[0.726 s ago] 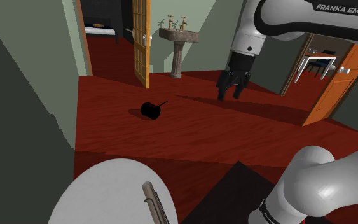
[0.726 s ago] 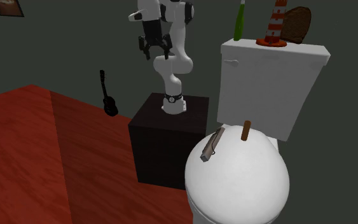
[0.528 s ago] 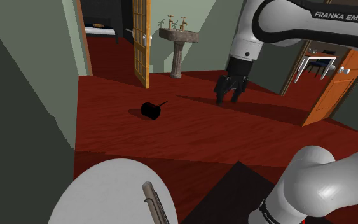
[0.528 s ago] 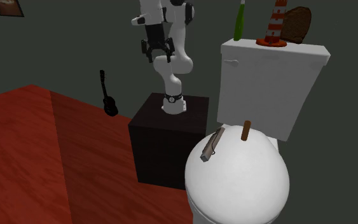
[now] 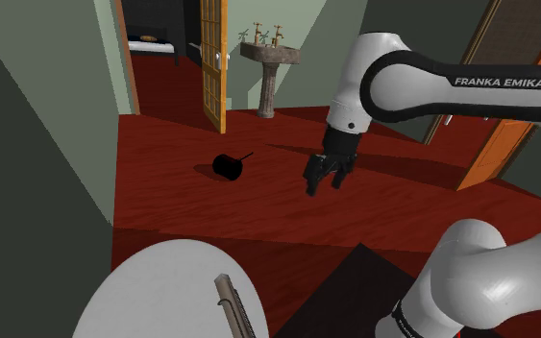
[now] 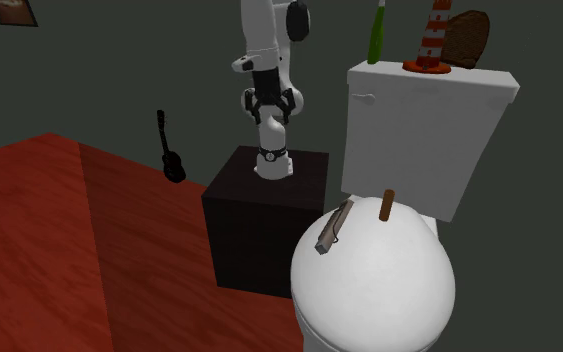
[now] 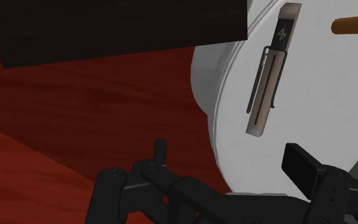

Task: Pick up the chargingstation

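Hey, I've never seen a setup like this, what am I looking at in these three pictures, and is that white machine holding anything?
It is a white robot arm standing on a dark box in a simulated bathroom. One picture looks over its shoulder, one faces it across a white toilet lid, and one comes from a camera on its hand. The black two-finger gripper hangs open above the red floor and holds nothing. On the lid lie a slim grey charging station with a lightning mark and a short brown stick.
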`<state>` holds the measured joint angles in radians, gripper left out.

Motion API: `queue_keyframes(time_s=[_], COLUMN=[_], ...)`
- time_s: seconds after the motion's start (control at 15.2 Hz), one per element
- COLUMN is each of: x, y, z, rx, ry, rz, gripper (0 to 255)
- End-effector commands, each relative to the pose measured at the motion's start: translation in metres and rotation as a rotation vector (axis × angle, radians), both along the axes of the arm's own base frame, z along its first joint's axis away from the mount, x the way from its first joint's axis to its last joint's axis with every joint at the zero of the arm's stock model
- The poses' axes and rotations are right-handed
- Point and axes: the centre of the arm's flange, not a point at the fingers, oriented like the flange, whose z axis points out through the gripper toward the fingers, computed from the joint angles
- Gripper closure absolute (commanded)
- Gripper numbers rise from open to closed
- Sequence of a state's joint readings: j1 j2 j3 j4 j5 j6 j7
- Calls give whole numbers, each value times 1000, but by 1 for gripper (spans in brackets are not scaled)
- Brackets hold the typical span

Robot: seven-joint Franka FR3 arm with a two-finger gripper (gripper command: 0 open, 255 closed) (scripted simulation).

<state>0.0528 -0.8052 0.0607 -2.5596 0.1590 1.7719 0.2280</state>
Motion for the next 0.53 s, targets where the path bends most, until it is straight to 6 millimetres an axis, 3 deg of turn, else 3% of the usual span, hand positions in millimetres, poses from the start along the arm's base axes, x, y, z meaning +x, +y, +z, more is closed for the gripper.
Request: queue_keyframes(time_s=[0.0, 0.46], x=[-1, -7], y=[17, 73], z=[-24, -97], rx=[1, 3], ry=[-3, -10], rz=[-2, -4], gripper=[0, 0])
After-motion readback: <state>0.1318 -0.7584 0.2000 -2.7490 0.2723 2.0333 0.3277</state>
